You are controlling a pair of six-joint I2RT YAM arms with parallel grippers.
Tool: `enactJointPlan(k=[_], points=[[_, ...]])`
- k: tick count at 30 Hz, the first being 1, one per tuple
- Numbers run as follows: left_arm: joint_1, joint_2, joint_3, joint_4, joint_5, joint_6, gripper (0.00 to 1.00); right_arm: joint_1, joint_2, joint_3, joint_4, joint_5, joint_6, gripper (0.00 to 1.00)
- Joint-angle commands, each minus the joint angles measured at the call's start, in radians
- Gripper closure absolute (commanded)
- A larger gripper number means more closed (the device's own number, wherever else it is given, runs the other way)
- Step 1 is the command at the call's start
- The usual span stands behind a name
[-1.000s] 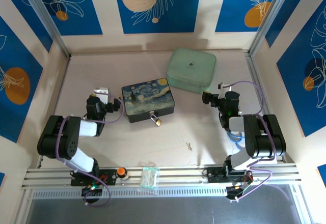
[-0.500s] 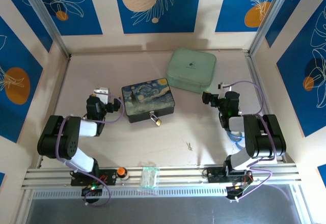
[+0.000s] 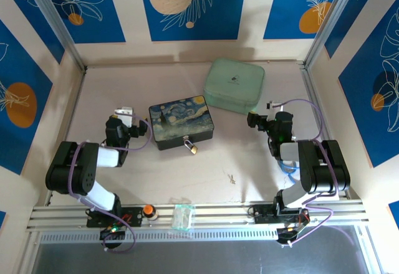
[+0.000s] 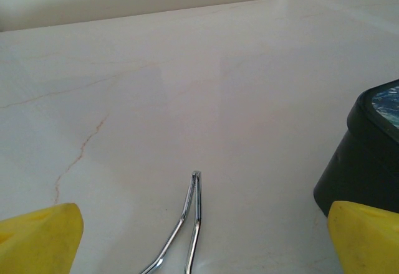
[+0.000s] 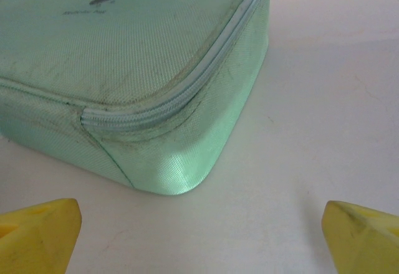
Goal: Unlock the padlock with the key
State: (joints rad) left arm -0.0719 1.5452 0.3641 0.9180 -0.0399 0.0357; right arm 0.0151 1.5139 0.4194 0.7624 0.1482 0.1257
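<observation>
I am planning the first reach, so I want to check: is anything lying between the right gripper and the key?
Nothing visible does. The right gripper, open, is beside the mint case; the key lies nearer the arms, with only bare table between them.

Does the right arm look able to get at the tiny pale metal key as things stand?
Probably yes: the tiny pale metal key lies alone on bare table. The right end effector, open, faces the mint-green fabric case and would have to swing back toward its base.
</observation>
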Motion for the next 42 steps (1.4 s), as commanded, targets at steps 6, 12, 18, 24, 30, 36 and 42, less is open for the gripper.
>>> enactJointPlan(k=[6, 12, 18, 24, 30, 36, 42], points=[[0.011, -0.258, 0.006, -0.182, -0.064, -0.021, 0.00, 0.024, -0.166, 0.086, -0.269, -0.026, -0.024, 0.01], [0.011, -0.459, 0.085, -0.473, -0.083, -0.338, 0.00, 0.025, -0.295, 0.180, -0.555, -0.104, 0.096, 0.01], [0.011, -0.514, 0.058, -0.430, 0.254, -0.597, 0.00, 0.009, -0.404, 0.234, -0.745, -0.216, 0.199, 0.01], [-0.017, -0.591, -0.005, -0.413, 0.341, -0.739, 0.00, -0.014, -0.593, 0.161, -0.860, -0.247, 0.425, 0.01], [-0.222, -0.662, 0.018, -0.650, 0.228, -0.748, 0.00, 0.038, -0.562, 0.203, -1.155, -0.375, 0.454, 0.01], [-0.541, -0.653, 0.044, -0.765, 0.019, -0.770, 0.00, 0.230, -0.545, 0.169, -1.323, -0.268, 0.457, 0.12], [-0.782, -0.609, 0.076, -0.910, -0.242, -0.923, 0.01, 0.493, -0.559, 0.108, -1.370, -0.102, 0.554, 0.27]])
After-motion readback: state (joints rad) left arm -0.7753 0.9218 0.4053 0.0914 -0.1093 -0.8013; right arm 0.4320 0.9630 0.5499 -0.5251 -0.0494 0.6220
